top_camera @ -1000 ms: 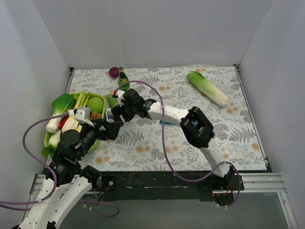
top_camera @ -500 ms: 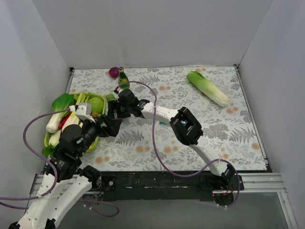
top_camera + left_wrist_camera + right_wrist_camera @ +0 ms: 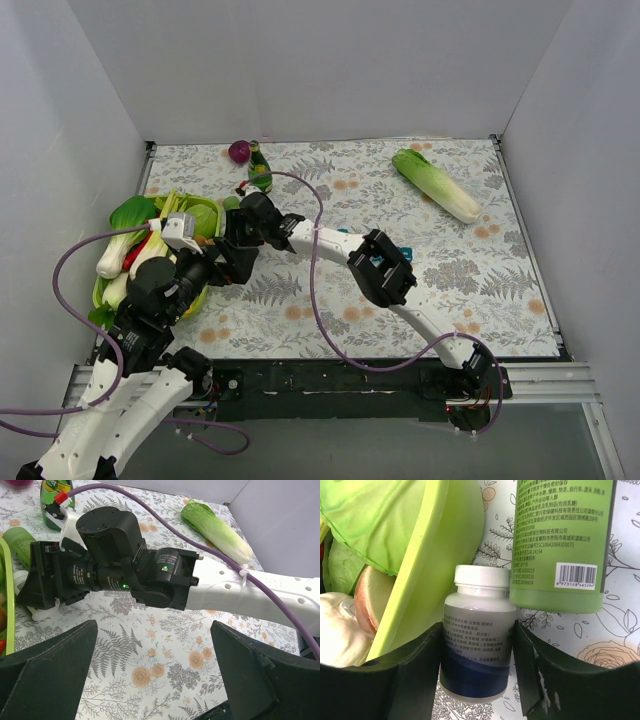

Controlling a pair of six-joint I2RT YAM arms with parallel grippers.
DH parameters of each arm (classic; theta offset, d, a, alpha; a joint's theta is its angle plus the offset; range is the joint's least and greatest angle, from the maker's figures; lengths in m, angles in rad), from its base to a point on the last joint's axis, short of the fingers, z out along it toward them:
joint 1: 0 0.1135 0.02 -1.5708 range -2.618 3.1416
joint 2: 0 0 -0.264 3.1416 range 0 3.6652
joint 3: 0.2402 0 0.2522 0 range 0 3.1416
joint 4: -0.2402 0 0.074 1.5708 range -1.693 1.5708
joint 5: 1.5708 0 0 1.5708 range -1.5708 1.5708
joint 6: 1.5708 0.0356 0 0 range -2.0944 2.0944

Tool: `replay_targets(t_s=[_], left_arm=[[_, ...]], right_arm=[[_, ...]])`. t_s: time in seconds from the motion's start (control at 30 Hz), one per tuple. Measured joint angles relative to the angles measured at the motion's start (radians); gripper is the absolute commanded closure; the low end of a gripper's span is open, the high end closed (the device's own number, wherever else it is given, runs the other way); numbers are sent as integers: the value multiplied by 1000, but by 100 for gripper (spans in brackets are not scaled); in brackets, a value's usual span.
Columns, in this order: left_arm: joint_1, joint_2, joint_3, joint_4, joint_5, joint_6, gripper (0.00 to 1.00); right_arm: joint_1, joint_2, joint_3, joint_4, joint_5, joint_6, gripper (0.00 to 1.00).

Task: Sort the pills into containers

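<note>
Right gripper clasps a white-capped, blue-labelled plastic pill bottle just beside the lime-green plastic basket of vegetables (only the right wrist view shows it clearly); left gripper gapes wide, empty; teal pill box partly visible.

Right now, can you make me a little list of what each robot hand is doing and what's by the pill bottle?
Right gripper: fingers on either side of the pill bottle; gripping or not, cannot tell
Left gripper: open, holding nothing
Pill bottle: white cap on
Next to it: green bottle, green basket with vegetables
</note>
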Motion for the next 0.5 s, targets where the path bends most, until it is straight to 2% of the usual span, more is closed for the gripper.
replay_targets(t_s=[0.17, 0.23, 0.5], left_arm=[[0, -1, 0, 0, 3, -11, 2], [0, -3, 0, 0, 10, -19, 2], [0, -90, -69, 42, 54, -122, 2]], right_arm=[[5, -5, -8, 2, 35, -32, 60], [5, -30, -50, 14, 37, -59, 62], [-31, -338, -478, -24, 5, -312, 65]])
